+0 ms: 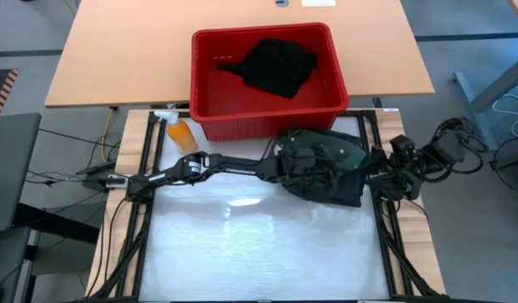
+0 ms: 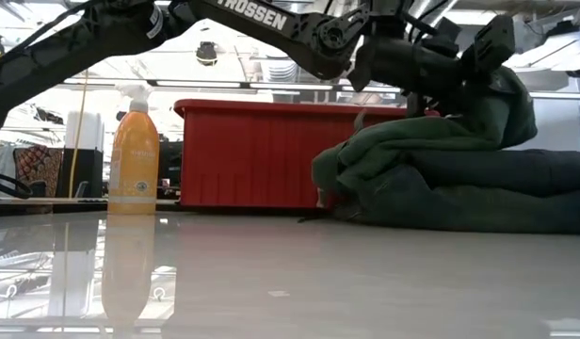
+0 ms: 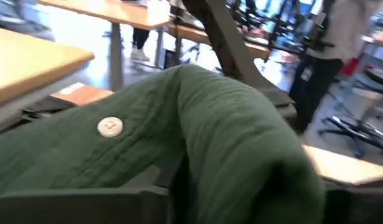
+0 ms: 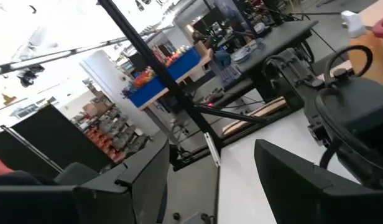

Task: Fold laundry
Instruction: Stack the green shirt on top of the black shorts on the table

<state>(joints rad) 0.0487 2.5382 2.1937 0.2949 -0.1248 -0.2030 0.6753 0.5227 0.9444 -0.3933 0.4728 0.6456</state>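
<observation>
Green shirt point(image 1: 326, 164) is bunched centre-right; left gripper point(image 1: 297, 164) sits on it, jaw state unclear. Right gripper point(image 1: 385, 181) is spread, idle. Fold should be released flat and smoothed.

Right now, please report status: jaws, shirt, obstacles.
Left gripper on green shirt, grip unclear. Right gripper open beside it. Black garment in red basket.

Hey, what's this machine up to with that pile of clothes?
It is folding laundry. The left gripper reaches across the table onto the green buttoned shirt, which lies bunched just in front of the red basket; shirt cloth drapes over its fingers. The right gripper waits open at the table's right edge, holding nothing. A black garment sits in the basket, and an orange spray bottle stands beside it.
</observation>
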